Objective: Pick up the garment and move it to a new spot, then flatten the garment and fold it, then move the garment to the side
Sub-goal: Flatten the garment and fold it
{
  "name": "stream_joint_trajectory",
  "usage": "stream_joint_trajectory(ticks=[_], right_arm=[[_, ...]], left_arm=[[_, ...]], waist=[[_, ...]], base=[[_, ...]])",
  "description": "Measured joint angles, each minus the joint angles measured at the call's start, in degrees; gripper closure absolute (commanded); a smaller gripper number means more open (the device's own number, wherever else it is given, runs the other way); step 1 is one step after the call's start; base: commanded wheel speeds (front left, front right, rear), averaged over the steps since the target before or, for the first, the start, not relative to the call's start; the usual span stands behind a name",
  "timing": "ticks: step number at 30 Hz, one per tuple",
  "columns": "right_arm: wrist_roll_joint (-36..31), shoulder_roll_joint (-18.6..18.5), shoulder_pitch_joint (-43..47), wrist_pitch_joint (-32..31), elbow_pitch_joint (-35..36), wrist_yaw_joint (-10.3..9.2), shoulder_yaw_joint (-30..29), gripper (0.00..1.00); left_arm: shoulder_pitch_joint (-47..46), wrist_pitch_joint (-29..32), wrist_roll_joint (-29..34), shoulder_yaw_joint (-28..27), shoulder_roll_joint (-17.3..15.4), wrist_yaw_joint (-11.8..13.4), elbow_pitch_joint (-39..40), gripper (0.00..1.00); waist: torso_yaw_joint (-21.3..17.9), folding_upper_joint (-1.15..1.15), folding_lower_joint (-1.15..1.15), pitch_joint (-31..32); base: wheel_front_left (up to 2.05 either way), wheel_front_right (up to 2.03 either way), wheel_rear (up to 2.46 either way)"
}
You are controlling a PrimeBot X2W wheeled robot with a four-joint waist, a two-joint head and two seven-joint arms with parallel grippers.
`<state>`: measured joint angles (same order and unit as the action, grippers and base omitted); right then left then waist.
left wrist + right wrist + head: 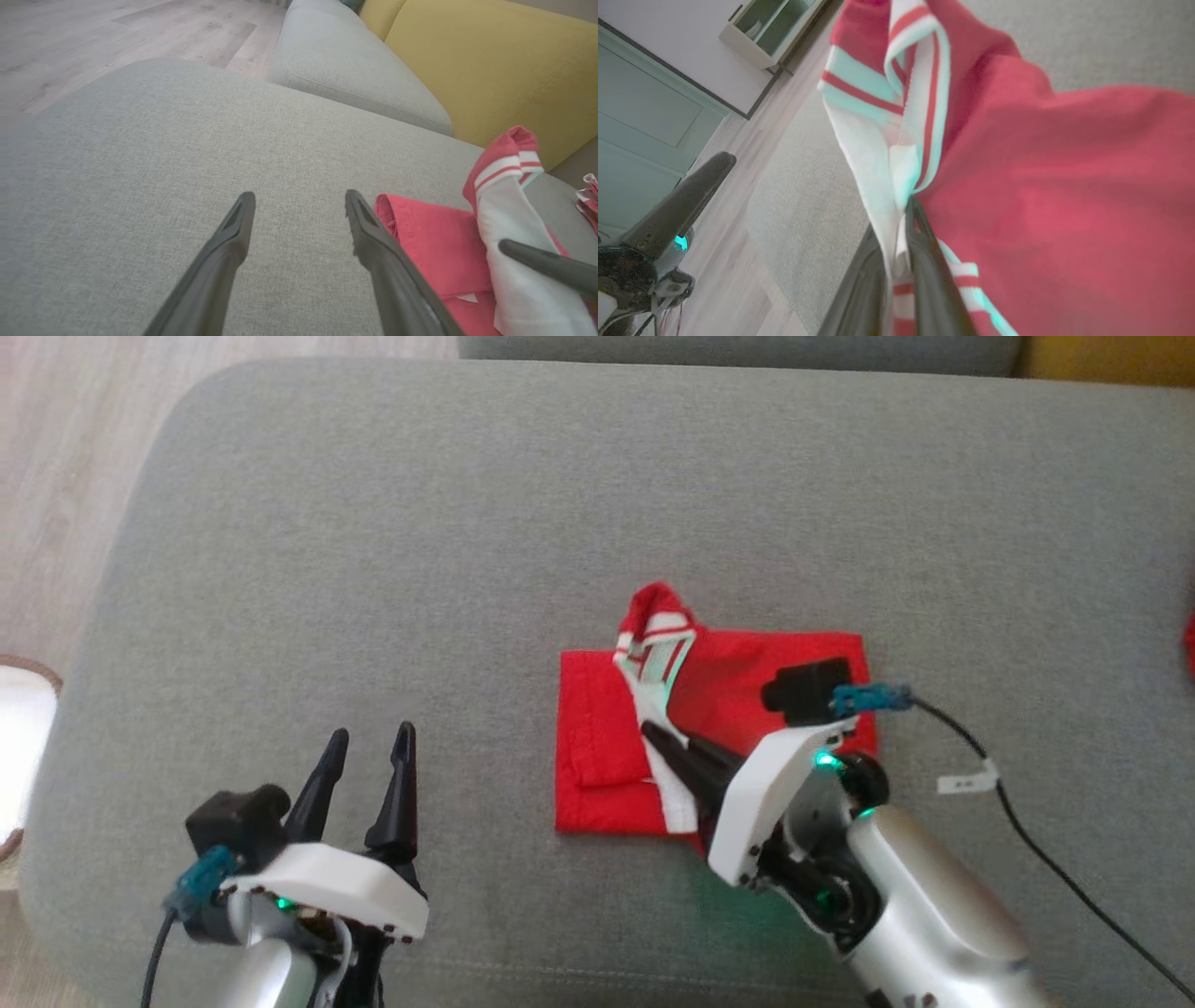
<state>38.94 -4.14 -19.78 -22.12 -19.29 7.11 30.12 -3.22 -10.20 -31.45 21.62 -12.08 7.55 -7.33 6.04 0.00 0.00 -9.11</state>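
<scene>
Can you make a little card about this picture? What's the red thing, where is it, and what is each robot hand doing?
garment: red, with a white striped band
where: lying on the grey sofa cushion
right gripper: shut on the white striped band, which stands up from the rest
left gripper: open, over bare cushion to the garment's left, holding nothing
behind: yellow sofa back

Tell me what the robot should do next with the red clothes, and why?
Probably the right gripper should carry the white striped edge it pinches across the garment and lay it flat: that edge stands up off the folded garment, while the left gripper hangs open over the grey cushion.
</scene>
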Motion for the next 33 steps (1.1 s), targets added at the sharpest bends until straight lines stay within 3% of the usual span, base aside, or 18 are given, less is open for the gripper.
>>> stream_joint_trajectory(ticks=[1, 2, 3, 4, 5, 13, 19, 26, 33], right_arm=[[0.8, 0.0, -0.5, 0.8, -1.5, 0.00, 1.1, 1.00], [1.6, 0.0, -0.9, 1.7, -3.0, 0.00, 2.1, 0.93], [2.3, 0.0, -1.3, 2.6, -4.4, 0.00, 3.0, 0.70], [3.1, 0.0, -1.7, 3.7, -5.6, 0.00, 3.8, 0.16], [4.1, 0.0, -2.2, 4.8, -6.8, 0.00, 4.5, 0.00], [11.2, 0.0, -7.1, 13.4, -11.0, 0.00, 10.3, 0.00], [12.8, 0.0, -8.3, 20.4, -11.6, 0.00, 10.8, 0.00], [4.5, 0.0, -9.6, 30.0, -14.9, 0.00, 4.7, 0.00], [-7.7, 0.0, -7.7, 35.3, -15.2, 0.00, -7.9, 0.00]], left_arm=[[0.0, 0.0, 0.0, 0.0, 0.0, 0.0, -0.2, 0.00], [0.0, 0.0, 0.0, 0.1, 0.0, 0.0, -0.3, 0.00], [0.0, -0.1, 0.0, 0.1, 0.1, 0.0, -0.4, 0.00], [0.0, -0.1, 0.0, 0.1, 0.1, 0.0, -0.4, 0.00], [0.0, -0.1, 0.0, 0.2, 0.1, 0.0, -0.5, 0.00], [0.0, -0.1, 0.0, 0.9, 0.1, -0.1, -1.3, 0.00], [0.0, -0.1, 0.0, 1.6, 0.1, -0.1, -1.3, 0.00], [0.0, -0.5, 0.0, 1.9, 0.1, -0.1, -0.9, 0.00], [-1.5, -1.7, 0.7, 1.8, 0.2, 0.1, -0.4, 0.00]], waist=[[0.3, 0.00, 0.00, 0.1], [0.6, 0.00, 0.00, 0.2], [0.8, 0.00, 0.00, 0.3], [1.0, 0.00, 0.00, 0.3], [1.1, 0.00, 0.00, 0.4], [1.0, 0.00, 0.00, 1.2], [-0.3, 0.00, 0.00, 1.7], [-1.8, 0.00, 0.00, 2.4], [-3.1, 0.00, 0.00, 3.4]], base=[[0.00, 0.00, 0.00], [0.00, 0.00, 0.00], [0.00, 0.00, 0.00], [0.00, 0.00, 0.00], [0.00, 0.00, 0.00], [0.00, 0.00, 0.00], [0.00, 0.00, 0.00], [0.00, 0.00, 0.00], [0.00, 0.00, 0.00]])
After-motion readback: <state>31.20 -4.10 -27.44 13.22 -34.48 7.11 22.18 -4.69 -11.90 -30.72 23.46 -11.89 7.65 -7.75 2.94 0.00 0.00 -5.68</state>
